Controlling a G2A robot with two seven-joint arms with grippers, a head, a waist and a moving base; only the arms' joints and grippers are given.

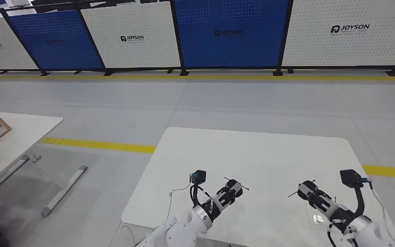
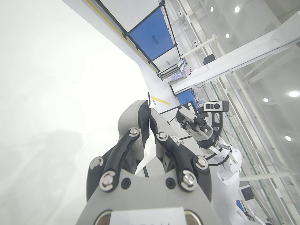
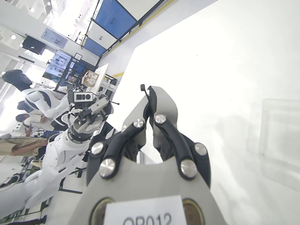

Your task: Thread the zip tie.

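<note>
My left gripper [image 2: 149, 110] is shut on a thin black zip tie [image 2: 148, 97] whose short end sticks out past the fingertips. My right gripper [image 3: 150, 95] is shut on a black zip tie [image 3: 143, 87] with its square head showing beyond the tips. In the top view both grippers hover over the white table [image 1: 259, 154] near its front edge, the left gripper [image 1: 234, 187] and the right gripper [image 1: 305, 189] a good gap apart, tips angled toward the table's far side. Thin black strands cross each gripper there. I cannot tell whether these are two ties or one.
A clear, see-through flat object [image 3: 276, 127] lies on the table close to the right gripper. A second white table [image 1: 24, 133] stands off to the left across the floor. Blue and white panels [image 1: 228, 34] close the back.
</note>
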